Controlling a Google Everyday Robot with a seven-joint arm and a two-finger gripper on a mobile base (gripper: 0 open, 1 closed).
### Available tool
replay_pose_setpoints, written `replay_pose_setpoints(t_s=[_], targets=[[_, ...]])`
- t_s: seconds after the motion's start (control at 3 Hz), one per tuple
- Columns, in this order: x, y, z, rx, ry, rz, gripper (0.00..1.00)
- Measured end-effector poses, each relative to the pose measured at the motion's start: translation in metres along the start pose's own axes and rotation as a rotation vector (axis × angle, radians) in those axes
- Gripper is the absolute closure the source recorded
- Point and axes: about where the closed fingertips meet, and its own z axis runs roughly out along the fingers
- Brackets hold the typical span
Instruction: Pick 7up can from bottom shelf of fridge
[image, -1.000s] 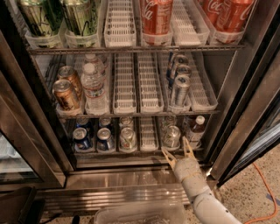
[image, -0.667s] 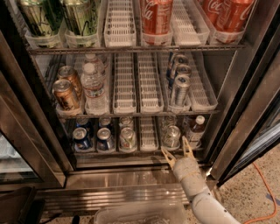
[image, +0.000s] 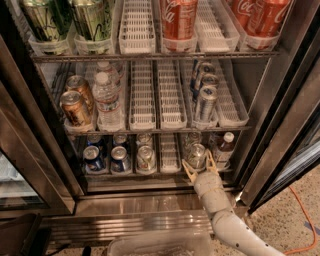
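Observation:
The fridge (image: 270, 130) stands open, with wire racks and white trays. On its bottom shelf the 7up can (image: 196, 153), with a shiny silver top and a pale body, sits in the tray right of the middle. My gripper (image: 199, 164) is at the front edge of that shelf, right in front of the can. It is open, with its tan fingers (image: 188, 172) spread to either side of the can's front. The white arm comes up from the lower right. The can's lower body shows between the fingers.
On the bottom shelf, two dark blue cans (image: 93, 157) (image: 119, 158) and a silvery can (image: 145, 157) stand to the left, a small bottle (image: 224, 146) to the right. Slim silver-blue cans (image: 205, 100) stand on the rack above. The fridge's door frame (image: 285, 150) is close on the right.

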Motion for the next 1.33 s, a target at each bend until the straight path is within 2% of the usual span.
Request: replay_pose_setpoints(t_s=[0.33,0.67,1.33], targets=[[0.0019,-0.0034,0.0068,0.007,0.010,0.025,0.35],[0.0047,-0.0065,0.0120,0.018,0.019,0.043,0.54],[0.0062,-0.0064,0.0163,0.015,0.027,0.063,0.99]])
